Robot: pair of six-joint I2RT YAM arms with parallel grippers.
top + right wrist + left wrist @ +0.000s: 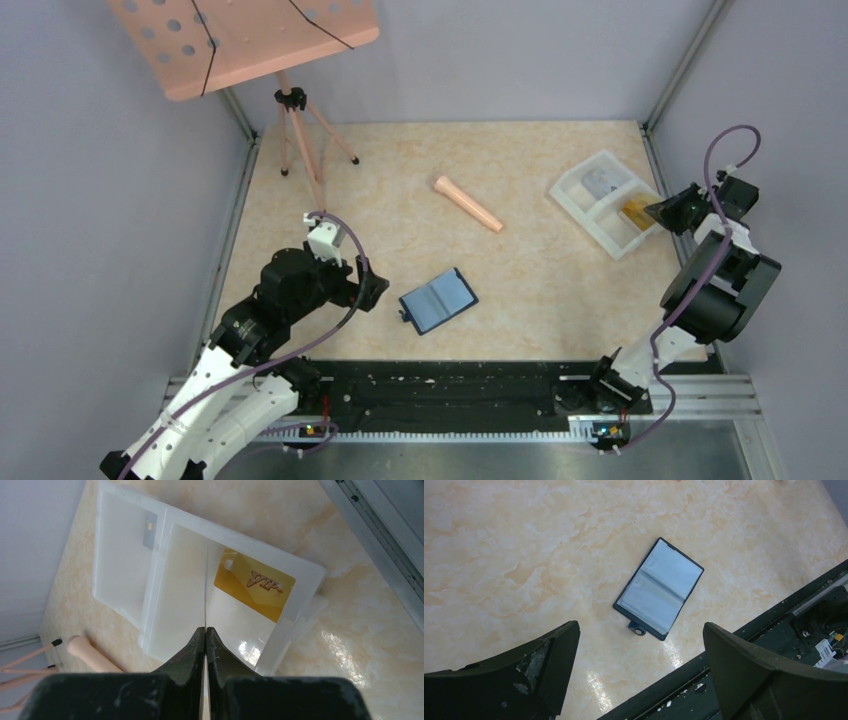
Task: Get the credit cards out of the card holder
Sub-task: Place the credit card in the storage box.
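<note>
The holder (pixel 659 588) lies open on the tabletop (pixel 499 555) below the wide-open, empty left hand (pixel 640 632). The right hand (pixel 205 630), pinched on a pale card (pixel 205 585) seen edge-on, hangs over the tray (pixel 125 510), which has a gold card (pixel 255 587) inside. Cards look light, stiff and slick: best nipped by an edge.

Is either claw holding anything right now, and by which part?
Right claw pinches a thin pale card, seen edge-on, by its near end; left claw holds nothing.
</note>
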